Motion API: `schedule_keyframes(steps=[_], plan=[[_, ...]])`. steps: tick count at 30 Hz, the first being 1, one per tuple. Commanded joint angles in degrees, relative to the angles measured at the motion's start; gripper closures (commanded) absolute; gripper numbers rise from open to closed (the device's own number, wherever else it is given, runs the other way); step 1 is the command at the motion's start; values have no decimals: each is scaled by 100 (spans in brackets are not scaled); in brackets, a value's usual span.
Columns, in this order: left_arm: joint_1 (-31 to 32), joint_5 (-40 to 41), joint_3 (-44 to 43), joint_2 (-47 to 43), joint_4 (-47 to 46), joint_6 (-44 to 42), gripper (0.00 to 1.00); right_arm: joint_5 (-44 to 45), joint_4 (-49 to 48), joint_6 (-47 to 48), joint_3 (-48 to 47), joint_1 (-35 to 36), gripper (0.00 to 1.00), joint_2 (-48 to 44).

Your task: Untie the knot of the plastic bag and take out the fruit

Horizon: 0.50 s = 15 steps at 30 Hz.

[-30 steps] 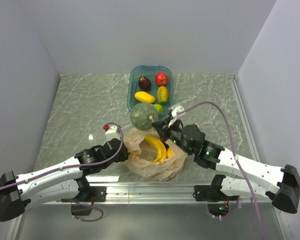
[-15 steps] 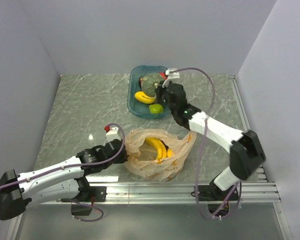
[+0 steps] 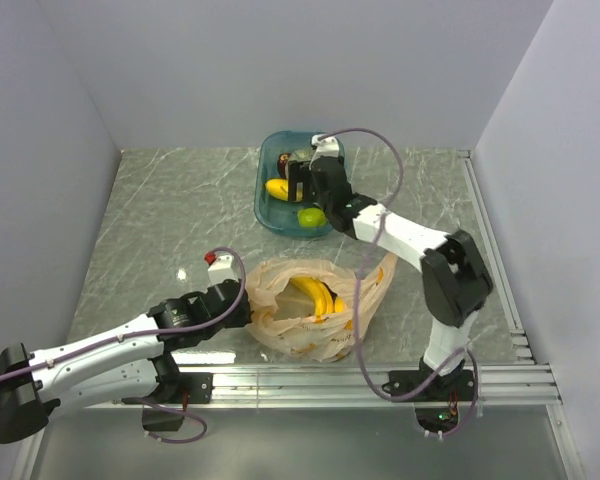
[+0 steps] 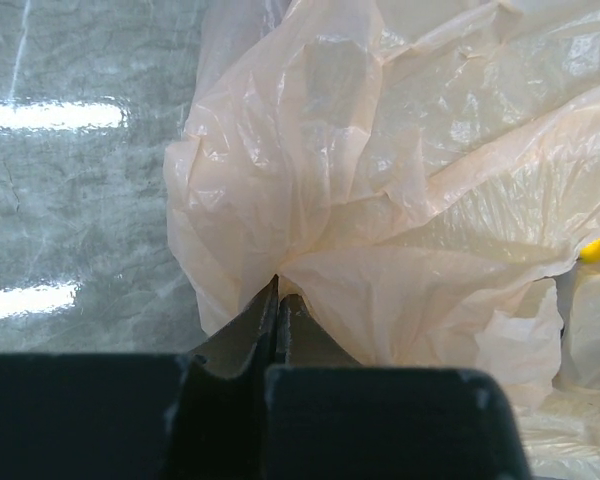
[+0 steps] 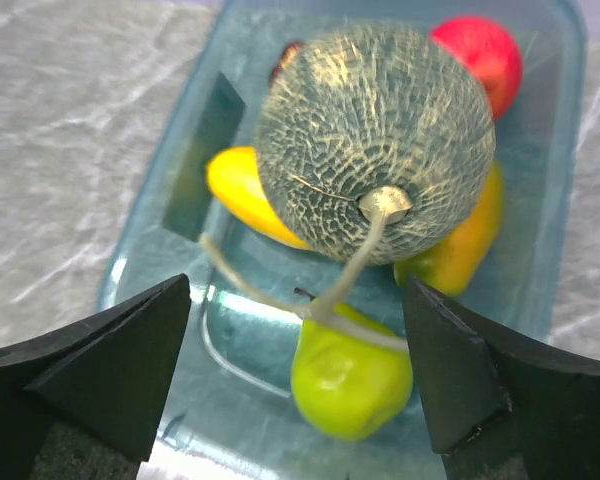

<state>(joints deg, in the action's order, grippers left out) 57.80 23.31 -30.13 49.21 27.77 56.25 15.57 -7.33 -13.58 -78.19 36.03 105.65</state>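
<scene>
The plastic bag (image 3: 310, 325) lies crumpled near the table's front with its mouth open, and no knot shows. A yellow banana bunch (image 3: 318, 294) lies inside it. My left gripper (image 3: 246, 312) is shut on the bag's left edge (image 4: 380, 180), its fingertips (image 4: 278, 288) pinching the film. Over the blue tub (image 3: 264, 165) my right gripper (image 5: 298, 340) stands open with nothing between its fingers. Just beyond it the netted green melon (image 5: 375, 140) rests in the tub on a yellow fruit (image 5: 242, 195) and a yellow-orange fruit (image 5: 460, 240), its stem pointing at the gripper.
The tub (image 5: 570, 150) also holds a red apple (image 5: 477, 50), a bright green pear (image 5: 350, 375) and a dark fruit (image 5: 288, 55) at the far rim. Grey walls close the table on three sides. A purple cable loops above the right arm (image 3: 400, 235).
My right arm carried the melon from above the bag to the tub, then opened and left it there. The left gripper kept its hold on the bag.
</scene>
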Motion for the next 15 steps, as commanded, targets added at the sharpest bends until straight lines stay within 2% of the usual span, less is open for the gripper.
schedule_keyframes(steps=[1,5,8,9,10,15], plan=[[30,226,-265,-43,9,-17,100,-212,293,145,49,245,7,-1194],[30,323,-353,106,9,18,100,-318,820,408,724,729,9,-2334],[30,385,-432,229,36,61,99,-362,1276,620,1243,1255,27,-2968],[30,411,-450,255,36,79,99,-345,1365,629,1367,1414,27,-3101],[30,446,-459,299,62,114,99,-353,1453,620,1499,1563,35,-3216],[30,595,-547,379,132,237,100,-195,1700,139,2588,2319,49,-3866]])
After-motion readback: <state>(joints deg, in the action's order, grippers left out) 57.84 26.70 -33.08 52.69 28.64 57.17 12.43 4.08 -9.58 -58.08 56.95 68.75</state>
